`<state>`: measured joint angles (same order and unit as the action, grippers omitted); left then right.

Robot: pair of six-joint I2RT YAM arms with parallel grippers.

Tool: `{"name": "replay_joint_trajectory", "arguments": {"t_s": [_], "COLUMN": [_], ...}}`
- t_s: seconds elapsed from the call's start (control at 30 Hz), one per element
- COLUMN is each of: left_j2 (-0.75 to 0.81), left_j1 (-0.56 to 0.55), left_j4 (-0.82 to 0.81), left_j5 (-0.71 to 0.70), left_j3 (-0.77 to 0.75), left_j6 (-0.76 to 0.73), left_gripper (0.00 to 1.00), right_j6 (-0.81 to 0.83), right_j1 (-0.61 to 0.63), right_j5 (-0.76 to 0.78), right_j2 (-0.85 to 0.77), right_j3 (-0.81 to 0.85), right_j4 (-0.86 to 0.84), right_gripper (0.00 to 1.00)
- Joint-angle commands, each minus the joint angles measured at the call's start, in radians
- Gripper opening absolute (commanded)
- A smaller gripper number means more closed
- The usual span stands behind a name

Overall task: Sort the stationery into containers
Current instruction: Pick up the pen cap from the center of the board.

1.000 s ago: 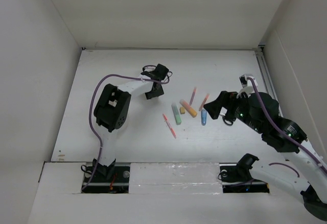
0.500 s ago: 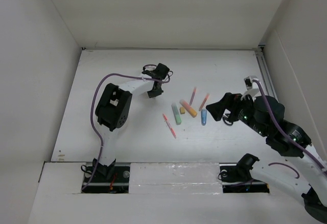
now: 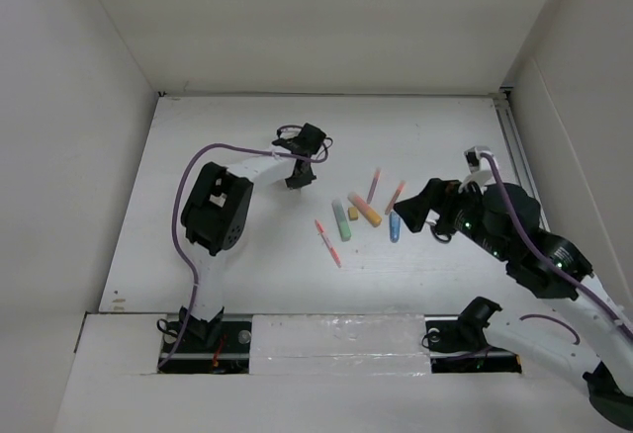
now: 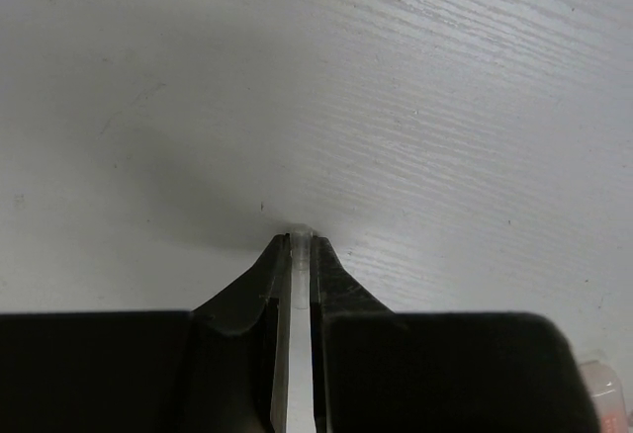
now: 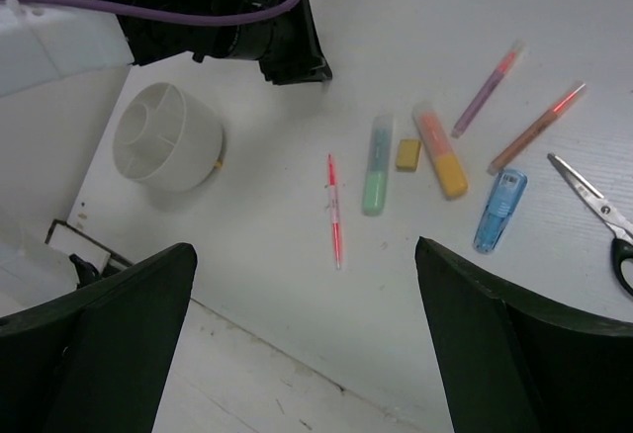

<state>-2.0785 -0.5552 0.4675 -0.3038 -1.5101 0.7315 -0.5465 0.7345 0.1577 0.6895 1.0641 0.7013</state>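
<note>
The stationery lies loose on the white table (image 3: 445, 136), and none of it is judged sorted yet. A thin pink-red pen (image 5: 334, 211), a stubby green marker (image 5: 376, 178), a tiny yellow-orange block (image 5: 407, 153), an orange marker (image 5: 440, 151), a blue marker (image 5: 499, 211), a slim purple pen (image 5: 487, 89), a slim orange pen (image 5: 539, 127) and black-handled steel scissors (image 5: 598, 206) are laid near one another in a loose cluster. The round white plastic tub (image 5: 163, 136), divided into wedges around a central cup, is stood well to the left of that cluster, beside the left arm. Nothing is seen in the compartments that show.

The right gripper (image 3: 417, 208) is held above the right edge of the cluster, just beside the blue marker in the overhead view. Its jaws are spread wide, and nothing is touched or carried. This placement is judged a hover for choosing a piece, since the whole spread is taken in by its wrist camera.

The left gripper (image 4: 297, 245) is pointed down at bare table between the tub and the cluster, apart from every piece. Its jaws are drawn together, with the tips close over the tabletop. A thin pale strip ending in a small rounded nub is seen in the slit between them. Whether that is a gripped clear object or only the fingers' own lining cannot be told.
</note>
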Motion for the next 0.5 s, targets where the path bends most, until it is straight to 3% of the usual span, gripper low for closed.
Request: {"name": "replay_joint_trajectory", "arguments": {"t_s": [0.0,0.23,0.47], "left_j2": [-0.008,0.253,0.54], "left_j1": [-0.005,-0.005,0.032], "left_j4": [-0.016,0.083,0.198], "left_j5": [0.114,0.007,-0.126], "left_j3": [0.093,0.056,0.001], "left_j6": [0.0,0.022,0.023], "left_gripper": [0.0,0.0,0.0], "right_j6": [0.003,-0.006,-0.036], "right_j1": [0.008,0.043,0.204], "right_j5": [-0.041,-0.129,0.029], "right_j2": [0.059,0.277,0.516], "right_j3": [-0.053,-0.147,-0.121], "right_j4": [-0.113,-0.264,-0.283], "right_gripper": [0.98,0.93,0.81]}}
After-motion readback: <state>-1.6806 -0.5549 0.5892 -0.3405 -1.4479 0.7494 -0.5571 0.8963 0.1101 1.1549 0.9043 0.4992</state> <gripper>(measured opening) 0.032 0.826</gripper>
